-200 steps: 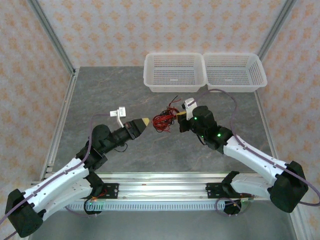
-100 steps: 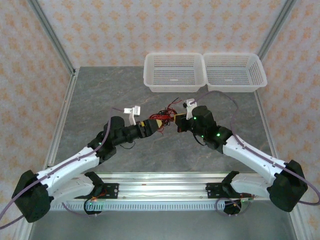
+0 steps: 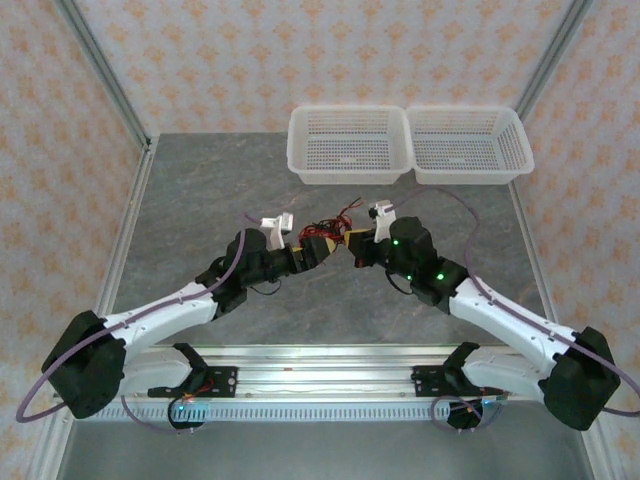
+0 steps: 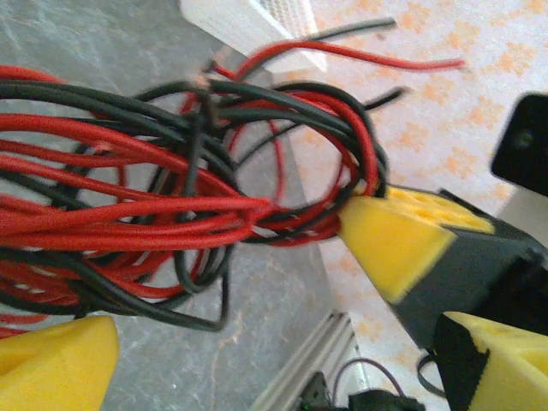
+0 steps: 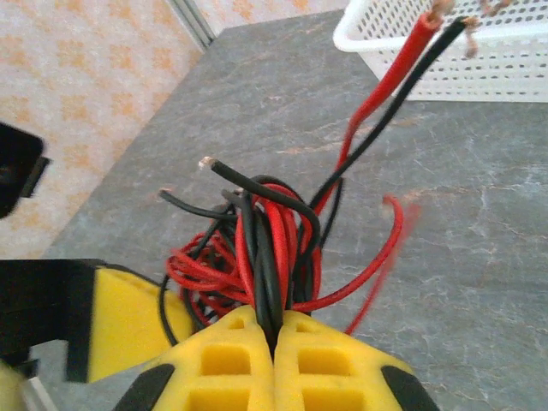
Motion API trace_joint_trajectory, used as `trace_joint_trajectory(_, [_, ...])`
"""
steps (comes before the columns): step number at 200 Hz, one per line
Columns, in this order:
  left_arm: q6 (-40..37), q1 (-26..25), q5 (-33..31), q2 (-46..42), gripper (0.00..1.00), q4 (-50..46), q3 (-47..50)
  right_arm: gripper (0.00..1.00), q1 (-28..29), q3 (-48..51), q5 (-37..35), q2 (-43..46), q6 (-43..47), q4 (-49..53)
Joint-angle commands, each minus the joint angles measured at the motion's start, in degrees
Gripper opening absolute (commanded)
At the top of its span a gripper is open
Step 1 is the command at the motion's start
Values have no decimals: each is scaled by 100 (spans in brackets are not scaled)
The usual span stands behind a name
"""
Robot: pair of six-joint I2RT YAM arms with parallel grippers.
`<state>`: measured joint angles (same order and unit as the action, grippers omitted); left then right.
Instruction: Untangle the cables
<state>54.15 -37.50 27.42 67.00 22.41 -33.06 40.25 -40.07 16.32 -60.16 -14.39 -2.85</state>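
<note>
Top external shows cables (image 3: pixel 325 226), perhaps lifted, over grey marbled table (image 3: pixel 200 190).

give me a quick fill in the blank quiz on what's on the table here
1. The cables are red and ____.
2. The right gripper is shut on them, while the left gripper is ____.
3. At the far edge of the table stand ____ white baskets.

Missing words: black; open; two
</note>
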Motion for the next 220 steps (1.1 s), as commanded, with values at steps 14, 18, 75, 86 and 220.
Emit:
trace_joint_trajectory(14, [-182, 13, -792, 25, 95, -298, -305, 0, 44, 167, 299, 331, -275, -620])
trace_joint_trajectory(18, [-174, 29, -834, 32, 95, -272, -314, 0, 44, 187, 316, 349, -279, -628])
trace_joint_trajectory(75, [-84, 111, -709, 738, 97, 315, -522, 0, 53, 567, 740, 709, -541, -1089])
trace_joint_trajectory(86, [-71, 116, -698, 880, 97, 406, -540, 0, 50, 613, 775, 779, -574, -1129])
trace_joint_trajectory(220, [369, 120, -253, 2548, 60, 2155, -649, 0, 53, 1494, 518, 1128, -1465, -1623])
